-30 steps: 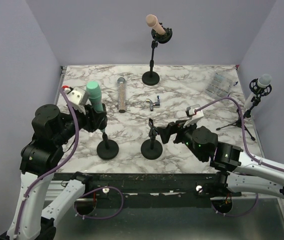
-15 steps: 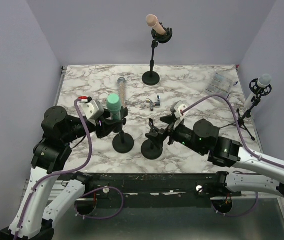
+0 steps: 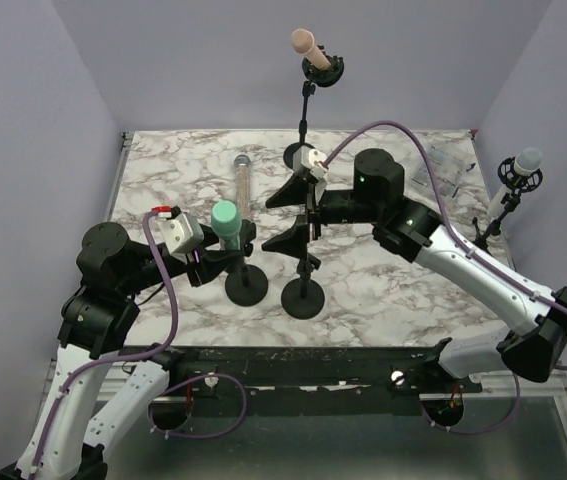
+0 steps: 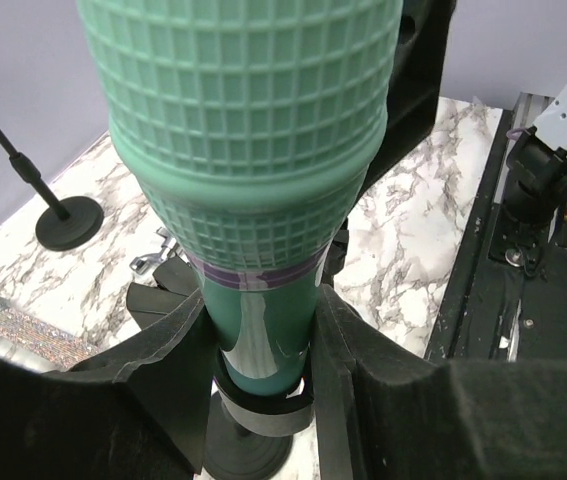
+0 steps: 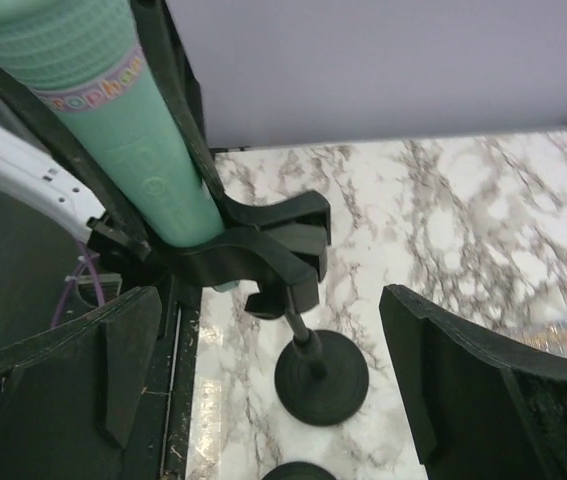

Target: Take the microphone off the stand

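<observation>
The green microphone (image 3: 225, 216) is being held upright in the clip (image 5: 253, 255) of its stand (image 3: 246, 286), whose round base is being shown near the front edge of the marble counter (image 3: 163, 160), left of the middle. The left tool (image 4: 260, 322) is being pressed together on the microphone's smooth handle, just under the mesh head and just above the clip, with one black finger being laid against each side of the handle. The handle's lower end is being gripped by the clip, so the microphone is not yet being shown free of the stand. The right tool (image 3: 266, 227) is being held spread wide, with nothing being pinched between its fingers. It is being reached in from the right side and pointed toward the microphone and the left tool, its fingertips being held just beside them but apart. In the right wrist view the clip and the stand's thin pole are being framed between the two open fingers without being touched. Just to the right of the green microphone's stand, a second stand (image 3: 303, 298) with a round base is being shown, its upper part being partly hidden by the right tool. A glittery microphone (image 3: 242, 187) is being shown lying flat farther back on the counter. A pink-headed microphone (image 3: 303, 42) is being carried on a tall stand at the rear, and a pale microphone (image 3: 526, 160) is being carried on a tripod at the counter's right edge.
</observation>
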`<state>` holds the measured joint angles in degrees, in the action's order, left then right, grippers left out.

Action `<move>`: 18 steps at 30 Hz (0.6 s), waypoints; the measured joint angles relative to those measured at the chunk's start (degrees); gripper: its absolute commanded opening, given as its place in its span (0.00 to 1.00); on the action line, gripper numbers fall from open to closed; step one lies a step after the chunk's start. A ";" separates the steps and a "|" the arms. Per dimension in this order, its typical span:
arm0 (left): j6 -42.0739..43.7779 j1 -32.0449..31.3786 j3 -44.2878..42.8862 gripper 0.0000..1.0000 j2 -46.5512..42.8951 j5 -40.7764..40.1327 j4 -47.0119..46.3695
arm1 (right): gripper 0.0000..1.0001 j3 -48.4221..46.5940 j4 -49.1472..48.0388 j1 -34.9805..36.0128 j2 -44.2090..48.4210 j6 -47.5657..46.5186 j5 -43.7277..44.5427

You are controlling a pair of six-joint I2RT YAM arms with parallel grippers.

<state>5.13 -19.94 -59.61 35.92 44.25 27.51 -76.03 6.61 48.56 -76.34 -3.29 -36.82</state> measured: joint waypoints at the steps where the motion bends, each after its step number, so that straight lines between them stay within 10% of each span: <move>1: -0.02 0.00 0.04 0.00 -0.07 0.13 0.00 | 1.00 -1.53 0.26 -1.09 -1.38 -0.70 -3.19; 4: -0.33 0.00 0.07 0.00 0.24 0.24 -0.13 | 1.00 -4.74 0.90 -1.86 -4.68 -2.89 -10.88; 10: -3.28 0.00 0.04 0.61 0.68 -2.64 -0.83 | 1.00 -4.85 0.63 -1.73 -5.97 -3.67 -16.26; 18: -11.78 0.00 -2.60 0.98 1.16 -15.76 2.32 | 1.00 -0.87 -3.56 -1.73 -5.46 0.33 -7.15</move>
<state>-6.66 -19.94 -62.22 37.08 28.49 29.82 -76.90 3.05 46.83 -81.80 -2.96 -43.97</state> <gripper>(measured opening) 0.890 1.000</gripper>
